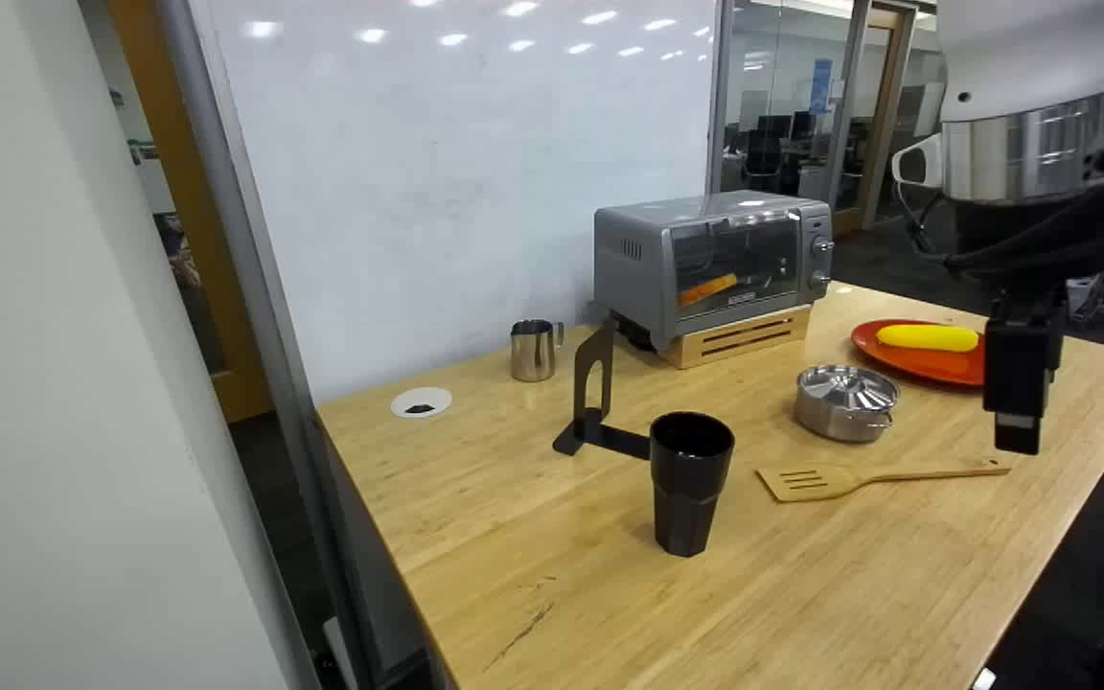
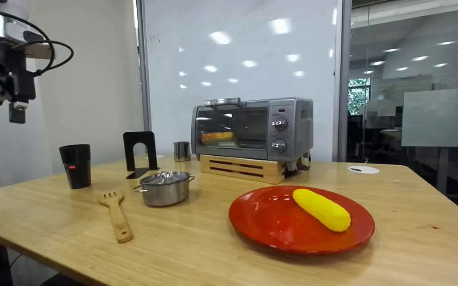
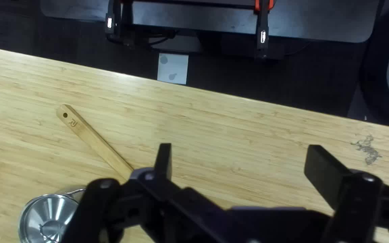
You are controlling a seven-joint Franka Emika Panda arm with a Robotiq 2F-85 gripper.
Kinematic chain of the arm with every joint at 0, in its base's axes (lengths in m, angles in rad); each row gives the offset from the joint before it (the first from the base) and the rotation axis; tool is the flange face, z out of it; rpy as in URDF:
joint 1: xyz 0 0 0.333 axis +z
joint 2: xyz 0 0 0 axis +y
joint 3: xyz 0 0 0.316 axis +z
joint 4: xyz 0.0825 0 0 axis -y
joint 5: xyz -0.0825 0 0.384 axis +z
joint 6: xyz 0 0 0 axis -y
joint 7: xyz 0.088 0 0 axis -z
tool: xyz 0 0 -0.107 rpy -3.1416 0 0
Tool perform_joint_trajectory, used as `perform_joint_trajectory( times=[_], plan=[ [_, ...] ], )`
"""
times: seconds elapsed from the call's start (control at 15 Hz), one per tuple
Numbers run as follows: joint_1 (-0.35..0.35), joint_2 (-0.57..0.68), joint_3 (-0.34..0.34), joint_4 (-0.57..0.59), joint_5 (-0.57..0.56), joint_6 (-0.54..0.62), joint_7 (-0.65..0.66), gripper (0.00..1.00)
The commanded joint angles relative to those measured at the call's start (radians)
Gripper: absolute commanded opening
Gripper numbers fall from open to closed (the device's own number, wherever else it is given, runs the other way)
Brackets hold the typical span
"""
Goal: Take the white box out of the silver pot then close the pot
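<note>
The silver pot [image 1: 844,407] stands on the table with its metal lid on, as both exterior views show [image 2: 166,192]. In the wrist view the pot's lid [image 3: 47,216] shows at the lower left, partly covered by my gripper. The white box is out of sight in all views; the inside of the pot is hidden by the lid. My gripper [image 2: 1,119] is open and empty, raised above the table near its edge, apart from the pot. In the wrist view my fingers [image 3: 240,150] are wide apart with bare wood below.
A wooden spatula [image 1: 825,482] lies beside the pot. A black cup [image 1: 691,489], a black bookend [image 1: 595,383], a steel cup [image 1: 533,352] and a toaster oven [image 1: 724,273] stand around it. A red plate [image 2: 268,222] holds a yellow object [image 2: 322,210].
</note>
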Motion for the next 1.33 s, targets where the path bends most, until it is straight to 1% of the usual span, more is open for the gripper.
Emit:
perform_joint_trajectory(
  times=[0.0, 0.8, 0.93, 1.13, 1.2, 1.27],
  plan=[
    [0.019, 0.002, -0.017, 0.002, -0.007, -0.003, 0.006, 1.00],
    [0.019, 0.002, -0.017, 0.002, -0.007, -0.003, 0.006, 1.00],
    [0.009, 0.030, -0.030, 0.041, -0.006, -0.002, 0.000, 1.00],
    [-0.024, 0.083, -0.085, 0.146, -0.013, 0.020, -0.039, 1.00],
    [-0.030, 0.098, -0.104, 0.181, -0.023, 0.025, -0.065, 1.00],
    [-0.035, 0.124, -0.131, 0.230, -0.026, 0.023, -0.118, 1.00]
  ],
)
